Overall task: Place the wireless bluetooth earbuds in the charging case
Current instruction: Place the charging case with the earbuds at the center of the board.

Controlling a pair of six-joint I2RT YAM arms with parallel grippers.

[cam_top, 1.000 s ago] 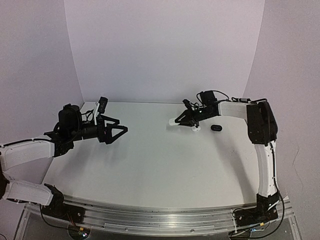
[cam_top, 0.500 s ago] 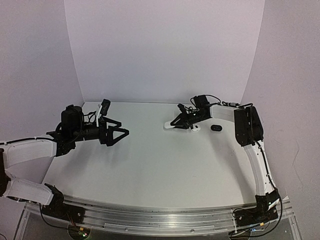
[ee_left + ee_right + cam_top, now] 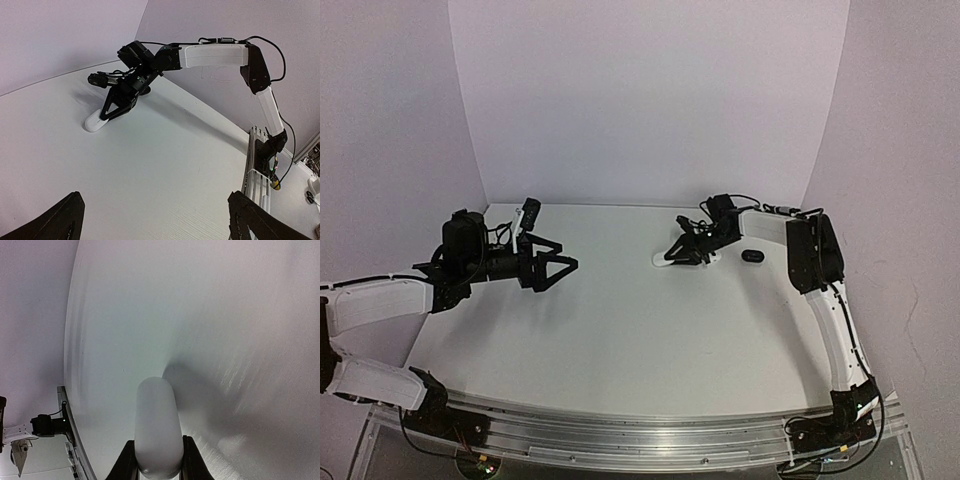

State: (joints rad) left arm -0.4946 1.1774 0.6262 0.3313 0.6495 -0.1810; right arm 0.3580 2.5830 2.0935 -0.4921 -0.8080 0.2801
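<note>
The right tool [image 3: 158, 460] is pinching the near end of a white charging case [image 3: 156, 415], its two fingers pressing in on the rounded sides. The case is showing as a smooth pill shape with no raised lid in the right wrist view, so it is probably shut, though its underside is hidden. Its long axis is running straight out along the line of the fingers, away from the wrist. In the top view the free end is pointing toward about 8 o'clock from the tool. In the left wrist view the case is tilting downward, with that end sitting at or just above the table [image 3: 620, 330]; whether it is touching cannot be told. All this is sitting at about 1 o'clock on the table, near the back wall. Just beside the tool, at its 3 o'clock, a small white thing [image 3: 713, 256] is lying, too small to name. Further out the same way a small dark oblong thing [image 3: 752, 255] is lying on the table, possibly another case. Well apart, at about 9 o'clock on the table, the left tool [image 3: 156, 200] is hovering with its fingers spread wide, holding nothing. By judgement the task is only beginning: no earbuds are showing inside any case, none can be picked out for certain, and opening the case and seating them are all remaining.
</note>
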